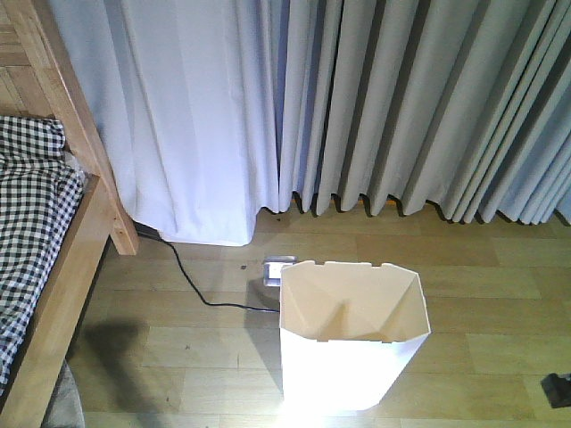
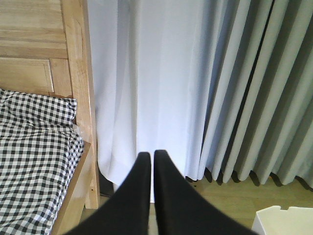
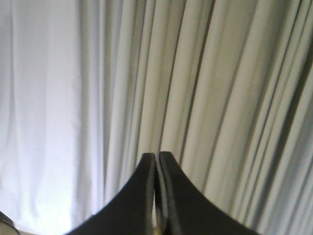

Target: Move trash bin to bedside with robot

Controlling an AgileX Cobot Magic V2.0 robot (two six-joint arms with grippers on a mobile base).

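Trash bin, base in view

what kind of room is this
Most likely a bedroom: a wooden bed with checkered bedding stands at the left, long curtains hang to the wood floor, and a white trash bin stands nearby.

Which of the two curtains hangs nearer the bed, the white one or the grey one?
The white curtain: it hangs right beside the wooden bed frame, whereas the grey curtain hangs farther right, behind the trash bin.
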